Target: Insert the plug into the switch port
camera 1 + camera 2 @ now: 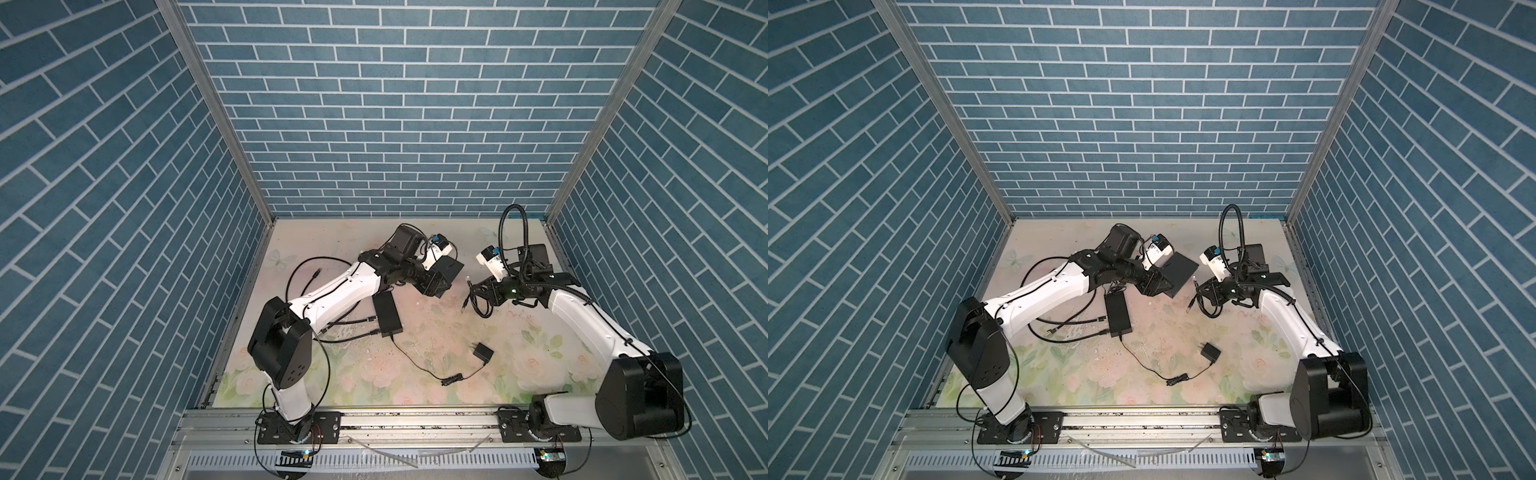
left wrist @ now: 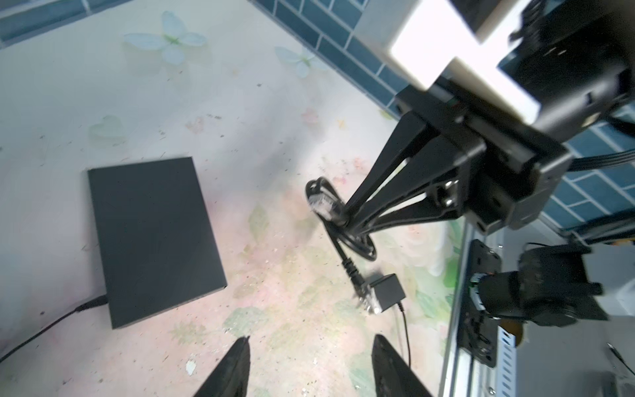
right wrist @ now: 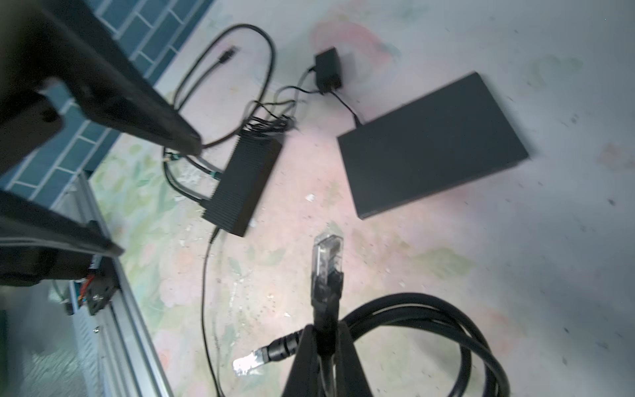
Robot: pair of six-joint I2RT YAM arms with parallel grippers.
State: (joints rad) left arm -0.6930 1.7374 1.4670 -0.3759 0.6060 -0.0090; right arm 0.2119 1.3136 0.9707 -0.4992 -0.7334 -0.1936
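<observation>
Top views: right tool reaches toward the middle, a coiled black cable hanging below it. The plug sticks out ahead of its tips, facing the switch. Plug and switch are near, with a gap between them. Left tool sits at the switch's near corner and overlaps it from this angle; contact cannot be judged here. My guess is that it waits there to brace the switch against the push. Ribbed black box and wall adapter lie nearer the front, clear of the approach

Left wrist: left tool's fingers stand apart with nothing between them. The switch lies flat on the counter, off to one side of the tips and untouched. Beyond it, the right tool has the plug jutting past its tips

Right wrist: right tool is clamped on the cable just behind the plug's boot. That short hold probably keeps the clear plug stiff for aiming. A second plug dangles loose beside the tips. The switch lies ahead of the held plug and a little to one side, not yet met. Its ports cannot be made out, so I cannot tell which edge must be approached
</observation>
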